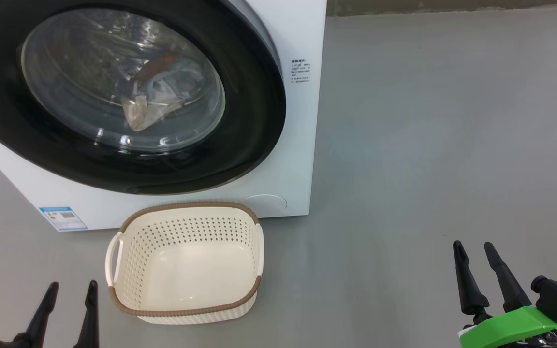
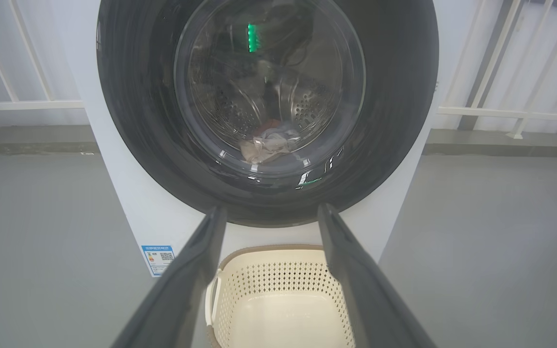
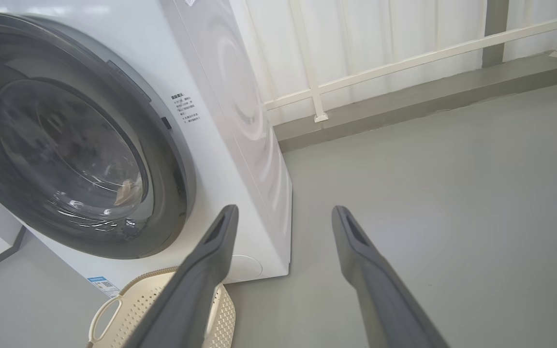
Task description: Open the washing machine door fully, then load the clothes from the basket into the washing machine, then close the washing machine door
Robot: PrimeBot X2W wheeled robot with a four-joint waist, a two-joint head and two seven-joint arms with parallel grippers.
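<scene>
1. Two grippers frame the bottom of our head view over the grey floor (image 1: 428, 145): the left gripper (image 1: 74, 285) at lower left, the right gripper (image 1: 473, 244) at lower right. Each has its dark fingers spread apart, with nothing between them.
2. We see the washing machine door (image 1: 254, 121) lying flush against the white washing machine (image 1: 302, 145), its black rim ringing the glass (image 1: 90, 58).
3. Behind that glass we make out the clothes (image 1: 150, 104), a pale crumpled bundle low in the drum (image 2: 307, 108).
4. The basket (image 1: 186, 207) stands on the floor just before the machine, below the door, its cream bottom bare. It is nearer our left gripper.
</scene>
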